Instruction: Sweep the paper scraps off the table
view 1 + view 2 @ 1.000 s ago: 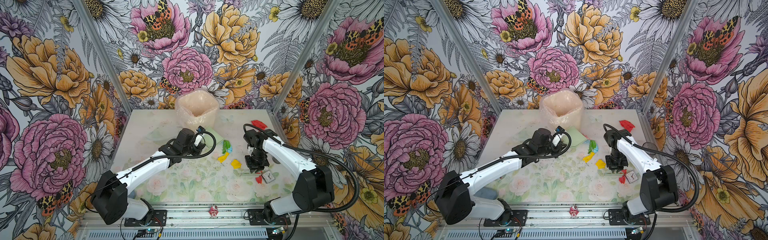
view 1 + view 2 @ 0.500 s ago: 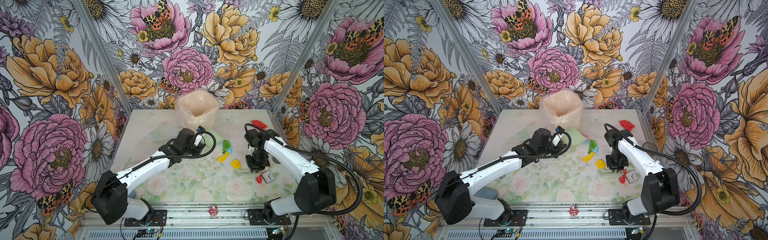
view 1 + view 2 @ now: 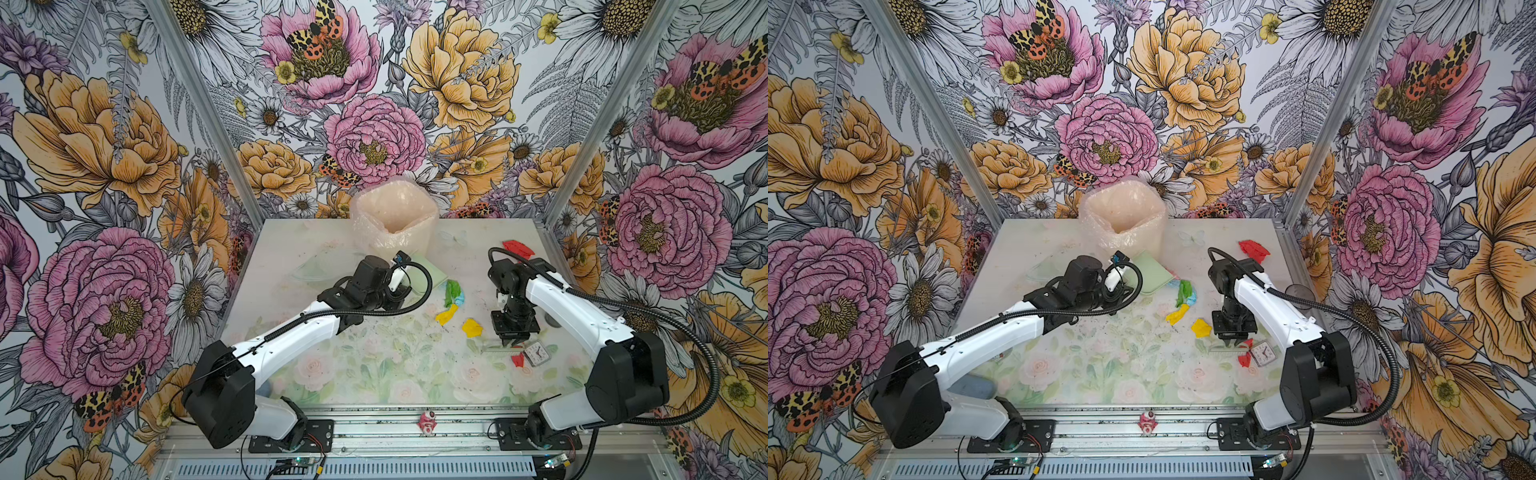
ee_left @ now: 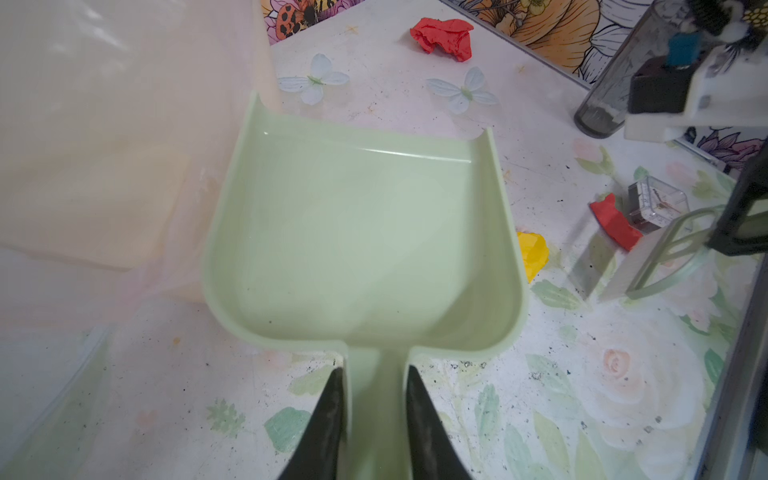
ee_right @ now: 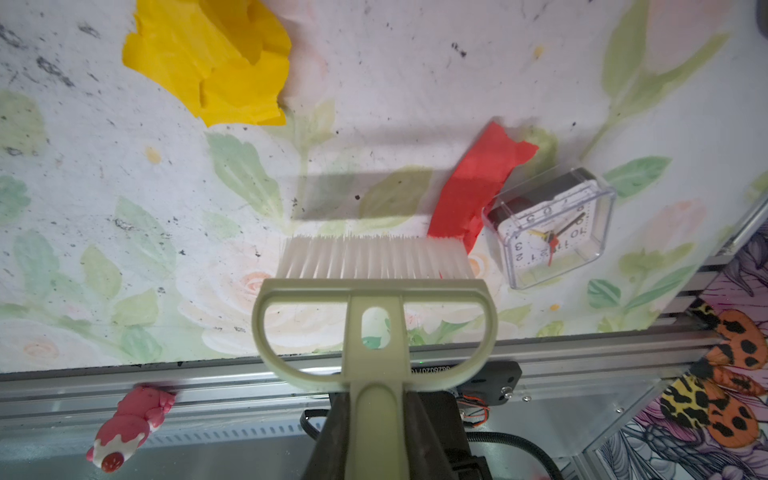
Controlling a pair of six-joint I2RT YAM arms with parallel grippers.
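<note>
Paper scraps point(image 3: 471, 328), six countable in both top views: two red, two yellow, one green, one light blue. All are thin crumpled paper lying on the counter point(image 3: 374, 374), a flat rectangle printed with faded roses and leaves and peppered with dark crumbs. Red strip point(image 5: 478, 183): flat and elongated, its long axis slanting away from the right pincer point(image 5: 374, 403), its near end at the corner of the bristles and its flank against the clock point(image 5: 552, 232). Yellow wad point(image 5: 216, 62): ahead of that pincer and off to one side, clear of the bristles. Green scrap point(image 3: 1183, 291), blue scrap point(image 3: 1191, 300) and long yellow scrap point(image 3: 1177, 314): clustered between the two pincers, and the green one's long axis runs front to back. Red wad point(image 4: 442, 33): well ahead of the left pincer point(image 4: 374, 374), beyond the dustpan's mouth. Dustpan point(image 4: 353, 216), one: glossy pale green scoop, its handle pinched tight by the left pincer. Brush point(image 5: 374, 257), one: pale green frame with straight white bristles, its handle pinched tight by the right pincer. The clock, one, has a clear square case.
</note>
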